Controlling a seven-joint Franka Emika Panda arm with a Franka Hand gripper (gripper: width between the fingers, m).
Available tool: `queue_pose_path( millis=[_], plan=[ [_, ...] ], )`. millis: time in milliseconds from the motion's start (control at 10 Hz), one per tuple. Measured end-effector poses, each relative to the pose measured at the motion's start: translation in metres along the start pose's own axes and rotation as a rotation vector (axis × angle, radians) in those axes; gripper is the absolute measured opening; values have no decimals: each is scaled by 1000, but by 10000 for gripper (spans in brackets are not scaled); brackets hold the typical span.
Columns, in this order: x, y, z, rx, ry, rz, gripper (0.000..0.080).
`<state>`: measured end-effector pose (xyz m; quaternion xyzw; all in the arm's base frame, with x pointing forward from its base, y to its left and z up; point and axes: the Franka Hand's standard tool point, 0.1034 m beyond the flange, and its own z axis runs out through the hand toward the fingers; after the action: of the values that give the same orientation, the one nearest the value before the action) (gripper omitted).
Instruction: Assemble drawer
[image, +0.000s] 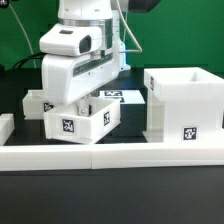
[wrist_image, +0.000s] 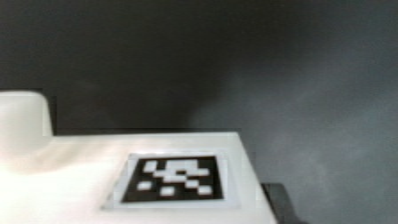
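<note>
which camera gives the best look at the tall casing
The exterior view. The casing stands upright at the exterior view's right, with its open top, two walls and front tag all in frame. The wrist view shows only a close, tagged white surface; whether that is the casing cannot be told.

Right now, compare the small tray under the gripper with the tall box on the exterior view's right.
The tray is low and shallow; the box stands much taller. The tray is turned, showing two sides; the box faces the camera nearly square. The gripper holds the tray; the box stands alone. Both are white, open-topped and carry a black-and-white tag.
</note>
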<state>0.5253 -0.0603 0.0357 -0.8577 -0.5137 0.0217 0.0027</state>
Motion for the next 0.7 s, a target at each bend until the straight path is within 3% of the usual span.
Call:
queue_pose_path(
  millis=[300, 700],
  plan=[
    [3, -2, 1, -4, -32, -306, 42],
    [-5, -1, 6, 8, -55, -566, 42]
  ],
)
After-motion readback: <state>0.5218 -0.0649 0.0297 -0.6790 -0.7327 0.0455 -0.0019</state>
